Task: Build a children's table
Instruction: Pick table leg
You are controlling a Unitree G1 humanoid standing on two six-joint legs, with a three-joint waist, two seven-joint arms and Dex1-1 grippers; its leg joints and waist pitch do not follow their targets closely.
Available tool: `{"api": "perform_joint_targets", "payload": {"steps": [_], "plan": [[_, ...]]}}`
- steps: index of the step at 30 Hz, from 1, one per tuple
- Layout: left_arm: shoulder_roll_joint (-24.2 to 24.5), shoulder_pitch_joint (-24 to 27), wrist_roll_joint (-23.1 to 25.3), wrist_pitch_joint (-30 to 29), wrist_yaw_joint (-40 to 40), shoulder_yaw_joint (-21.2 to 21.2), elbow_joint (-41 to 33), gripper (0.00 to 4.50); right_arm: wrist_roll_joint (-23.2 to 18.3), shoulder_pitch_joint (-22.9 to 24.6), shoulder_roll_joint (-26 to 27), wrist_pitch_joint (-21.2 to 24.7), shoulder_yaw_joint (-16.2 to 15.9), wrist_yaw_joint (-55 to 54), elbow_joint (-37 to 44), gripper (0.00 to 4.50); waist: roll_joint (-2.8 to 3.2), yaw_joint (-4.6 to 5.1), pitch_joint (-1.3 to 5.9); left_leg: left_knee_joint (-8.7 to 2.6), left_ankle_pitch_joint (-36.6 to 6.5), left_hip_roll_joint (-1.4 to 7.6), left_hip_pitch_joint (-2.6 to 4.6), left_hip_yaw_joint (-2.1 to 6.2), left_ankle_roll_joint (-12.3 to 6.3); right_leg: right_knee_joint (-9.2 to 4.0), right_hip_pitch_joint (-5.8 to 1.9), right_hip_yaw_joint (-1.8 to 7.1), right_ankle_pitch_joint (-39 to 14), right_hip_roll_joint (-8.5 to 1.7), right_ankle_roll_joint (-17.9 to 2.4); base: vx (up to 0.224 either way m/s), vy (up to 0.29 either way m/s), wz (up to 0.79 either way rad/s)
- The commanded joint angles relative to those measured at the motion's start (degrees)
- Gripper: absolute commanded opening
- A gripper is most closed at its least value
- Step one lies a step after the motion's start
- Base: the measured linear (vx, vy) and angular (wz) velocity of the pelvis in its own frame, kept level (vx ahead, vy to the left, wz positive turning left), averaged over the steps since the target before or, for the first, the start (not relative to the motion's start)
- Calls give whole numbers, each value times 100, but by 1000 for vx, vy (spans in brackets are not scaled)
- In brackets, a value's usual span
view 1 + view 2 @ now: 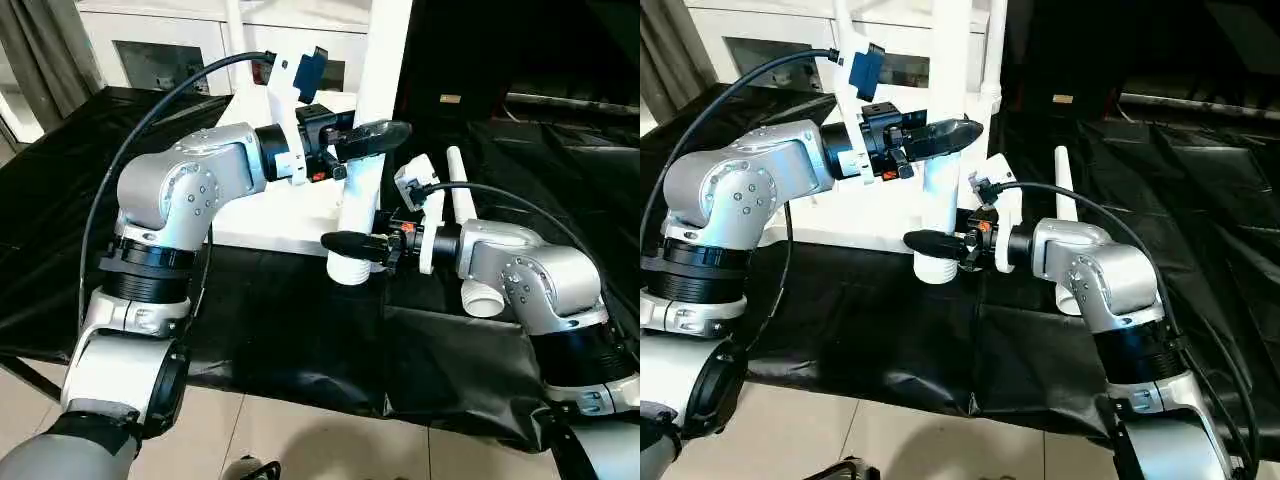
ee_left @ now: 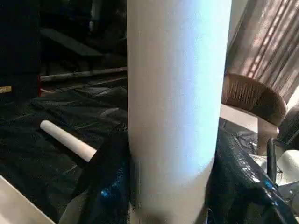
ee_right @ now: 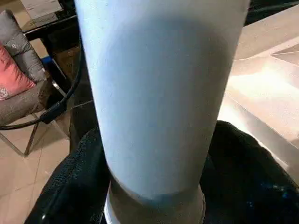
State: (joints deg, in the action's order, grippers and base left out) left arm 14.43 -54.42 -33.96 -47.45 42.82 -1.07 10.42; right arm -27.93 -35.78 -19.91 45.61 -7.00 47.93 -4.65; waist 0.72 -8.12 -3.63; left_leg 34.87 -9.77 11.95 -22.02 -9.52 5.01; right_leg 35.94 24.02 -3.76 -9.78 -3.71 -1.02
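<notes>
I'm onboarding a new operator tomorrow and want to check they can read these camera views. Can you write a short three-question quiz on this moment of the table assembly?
1. True or false: both grippers are closed on the same upright leg.
2. Which gripper holds that leg nearer its wide lower end? A) left gripper B) right gripper C) neither, they are level
3. Short answer: where is the spare leg that no gripper holds?

Key
1. True.
2. B. The right gripper sits just above the wide end; the left gripper is higher up.
3. It lies on the black cloth behind the right forearm, beside the tabletop.
</notes>
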Motion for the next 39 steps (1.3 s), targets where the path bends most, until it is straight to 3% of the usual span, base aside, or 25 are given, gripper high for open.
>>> {"api": "perform_joint_targets", "payload": {"steps": [1, 19, 31, 39], "plan": [[1, -23, -2, 3, 112, -63, -60, 184, -91, -62, 10, 48, 139, -28, 49, 316, -85, 4, 490, -329, -501, 32, 40, -27, -25, -385, -403, 238, -975, -349, -887, 0, 0, 0], [28, 19, 22, 2, 234, -100, -84, 184, -219, -60, 62, 144, 213, -39, 90, 316, -74, 5, 494, -332, -524, 36, 46, -23, -4, -382, -402, 237, -957, -348, -901, 0, 0, 0], [34, -7, 30, 16, 231, -74, -49, 184, -224, -16, 41, 181, 204, -49, 88, 208, -78, 1, 491, -333, -539, 35, 48, -24, -5, -384, -402, 236, -984, -348, -899, 0, 0, 0], [70, 12, 45, 14, 226, -73, -61, 184, -223, -18, 45, 172, 202, -92, 68, 196, -80, 2, 490, -334, -528, 35, 43, -22, 4, -384, -401, 236, -1025, -349, -869, 0, 0, 0]]}}
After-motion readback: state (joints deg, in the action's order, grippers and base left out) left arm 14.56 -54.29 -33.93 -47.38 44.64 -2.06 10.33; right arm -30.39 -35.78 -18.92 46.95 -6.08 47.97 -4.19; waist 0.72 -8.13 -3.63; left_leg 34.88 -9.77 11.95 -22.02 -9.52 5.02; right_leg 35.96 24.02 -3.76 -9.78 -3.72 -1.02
